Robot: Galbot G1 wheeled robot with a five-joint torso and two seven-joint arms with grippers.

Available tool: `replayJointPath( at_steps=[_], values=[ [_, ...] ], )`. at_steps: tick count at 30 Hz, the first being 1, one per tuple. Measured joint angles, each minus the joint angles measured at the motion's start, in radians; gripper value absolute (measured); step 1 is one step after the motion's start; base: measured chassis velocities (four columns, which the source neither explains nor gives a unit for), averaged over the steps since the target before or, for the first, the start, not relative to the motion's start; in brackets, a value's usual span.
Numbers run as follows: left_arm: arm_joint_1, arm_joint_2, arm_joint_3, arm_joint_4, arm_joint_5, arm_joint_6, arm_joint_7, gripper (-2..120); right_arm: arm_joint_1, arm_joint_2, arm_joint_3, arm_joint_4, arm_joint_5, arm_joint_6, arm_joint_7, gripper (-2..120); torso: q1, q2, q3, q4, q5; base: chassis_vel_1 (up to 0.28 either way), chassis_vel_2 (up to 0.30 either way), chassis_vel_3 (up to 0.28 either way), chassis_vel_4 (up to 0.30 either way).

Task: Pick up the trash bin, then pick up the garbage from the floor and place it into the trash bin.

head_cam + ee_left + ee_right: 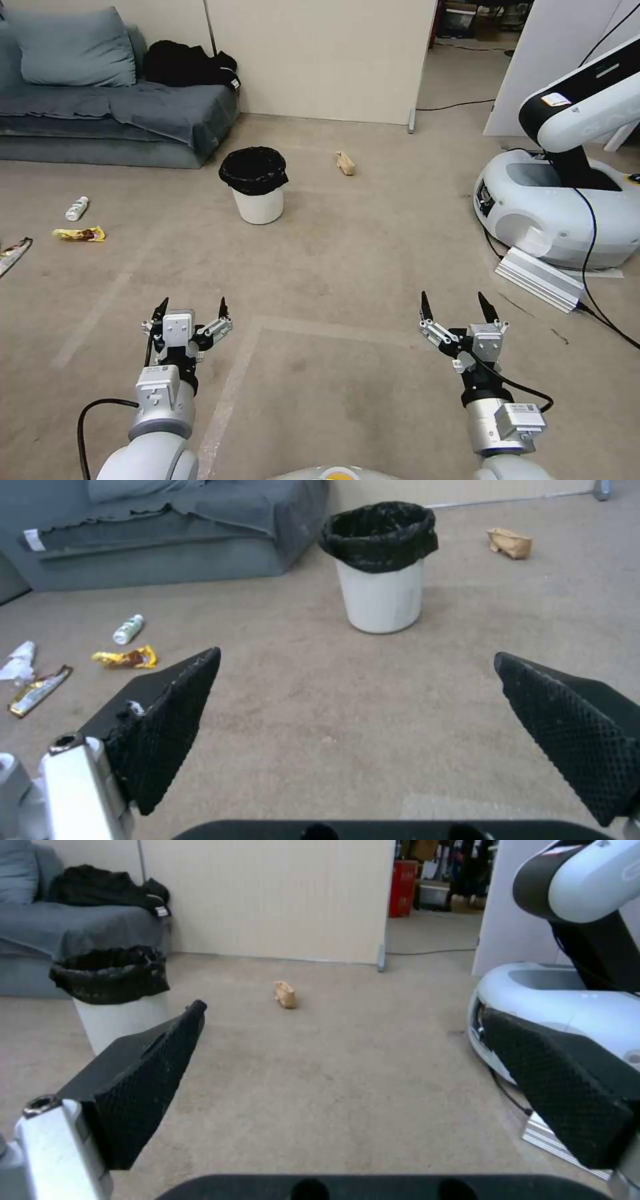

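The trash bin (257, 187), a small white bucket with a black liner over its rim, stands upright on the carpet ahead of me, also seen as the bin (380, 565) and the bin (117, 990). Garbage lies scattered: a white bottle (77, 209) and a yellow wrapper (80, 234) at the left, a brown wrapper (15, 253) at the left edge, a tan crumpled piece (345, 163) right of the bin. Crumpled white tissue (20, 661) lies near the wrappers. My left gripper (192, 309) and right gripper (456, 307) both hang open, well short of the bin, holding nothing.
A grey sofa (113, 113) with black clothes (190, 63) stands at the back left. Another white robot base (560, 200) with cables and a metal rail (539, 279) occupies the right. A beige wall panel (320, 60) rises behind the bin.
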Motion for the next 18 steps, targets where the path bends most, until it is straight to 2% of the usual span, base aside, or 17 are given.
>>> replayJointPath(
  at_steps=[18],
  values=[
    [-0.006,-0.002,0.001,0.008,-0.003,0.006,-0.006,100,0.006,0.003,-0.007,0.002,0.010,-0.027,0.009,100,0.000,0.000,0.000,0.0001,-0.0005,-0.193,0.208,0.199,-0.202]
  ],
)
